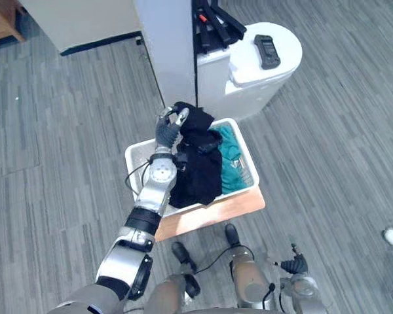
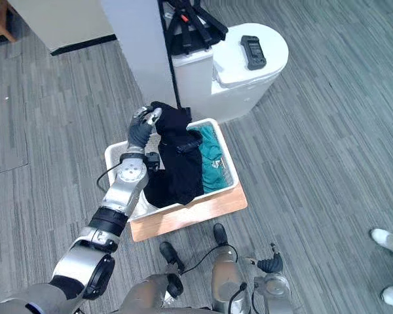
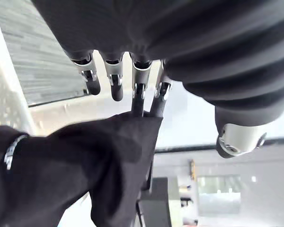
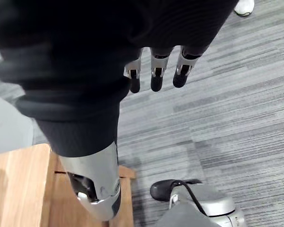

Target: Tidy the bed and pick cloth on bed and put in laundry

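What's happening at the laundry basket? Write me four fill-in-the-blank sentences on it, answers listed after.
The left hand holds the top of the black cloth, which hangs into the white ___.
The teal cloth lies ___ the basket.
The basket stands on a ___ board.
The right hand holds ___.
Missing words: basket; in; wooden; nothing.

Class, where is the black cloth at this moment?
In the left eye view the black cloth hangs from the left hand at centre, draping into the white laundry basket beside a teal cloth.
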Motion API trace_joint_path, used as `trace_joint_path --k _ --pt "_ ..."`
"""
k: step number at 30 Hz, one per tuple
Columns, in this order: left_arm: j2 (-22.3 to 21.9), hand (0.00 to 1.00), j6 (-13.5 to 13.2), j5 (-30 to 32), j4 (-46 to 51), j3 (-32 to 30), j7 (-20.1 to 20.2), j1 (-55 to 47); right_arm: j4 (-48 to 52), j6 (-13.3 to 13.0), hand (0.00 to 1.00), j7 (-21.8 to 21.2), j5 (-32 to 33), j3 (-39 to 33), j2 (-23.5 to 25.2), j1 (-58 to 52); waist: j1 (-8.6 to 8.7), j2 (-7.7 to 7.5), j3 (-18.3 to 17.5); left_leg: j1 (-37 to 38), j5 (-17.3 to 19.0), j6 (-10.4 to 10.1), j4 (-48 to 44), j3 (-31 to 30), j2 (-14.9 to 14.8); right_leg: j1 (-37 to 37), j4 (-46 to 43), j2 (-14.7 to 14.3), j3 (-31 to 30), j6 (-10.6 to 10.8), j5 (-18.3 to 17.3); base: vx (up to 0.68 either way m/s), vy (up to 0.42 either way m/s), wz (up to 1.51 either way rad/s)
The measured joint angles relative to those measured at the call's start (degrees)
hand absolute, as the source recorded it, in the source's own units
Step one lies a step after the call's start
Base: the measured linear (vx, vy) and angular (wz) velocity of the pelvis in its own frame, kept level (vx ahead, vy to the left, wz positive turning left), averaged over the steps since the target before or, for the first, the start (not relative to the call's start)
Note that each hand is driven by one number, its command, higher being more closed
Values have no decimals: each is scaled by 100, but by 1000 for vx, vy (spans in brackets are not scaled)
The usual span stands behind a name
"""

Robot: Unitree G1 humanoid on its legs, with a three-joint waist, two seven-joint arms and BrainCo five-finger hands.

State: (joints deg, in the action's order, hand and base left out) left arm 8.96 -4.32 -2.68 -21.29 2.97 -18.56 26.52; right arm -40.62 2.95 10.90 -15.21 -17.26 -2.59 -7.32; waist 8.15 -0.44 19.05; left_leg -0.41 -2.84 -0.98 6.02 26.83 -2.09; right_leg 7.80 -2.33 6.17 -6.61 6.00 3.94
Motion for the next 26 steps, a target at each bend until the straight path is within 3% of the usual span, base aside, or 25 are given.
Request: trace_joint_path --k 5,9,15,20,26 --pt "81 0 -4 -22 280 -141 404 -935 -348 75 0 -174 1 -266 -8 -77 -262 81 -192 168 -3 -1 0 -15 -3 -192 -11 3 102 -54 -155 9 -32 13" --pt "14 0 -44 -190 549 -251 546 -1869 -560 124 0 -315 4 -400 35 -134 -283 80 -535 235 5 8 0 -161 -1 -338 -39 19 276 -17 -300 34 -19 21" --pt "-433 0 -190 -655 565 -1276 565 -2966 -753 221 0 -347 126 -752 257 -213 -620 0 -787 500 62 24 0 -334 2 -711 -33 52 512 -16 -453 43 -8 19" --pt "-824 0 -180 -901 -871 -2334 579 -3508 -757 234 0 -347 246 -857 479 -220 -738 -86 -1102 714 191 17 1 -388 50 -1009 58 106 636 -40 -510 68 16 8" --pt "-1350 0 132 -883 -2549 -3403 652 -3733 -861 235 0 -341 468 -1055 606 -197 -897 -155 -1288 874 317 14 2 -392 100 -1190 85 172 674 -16 -610 57 18 1"
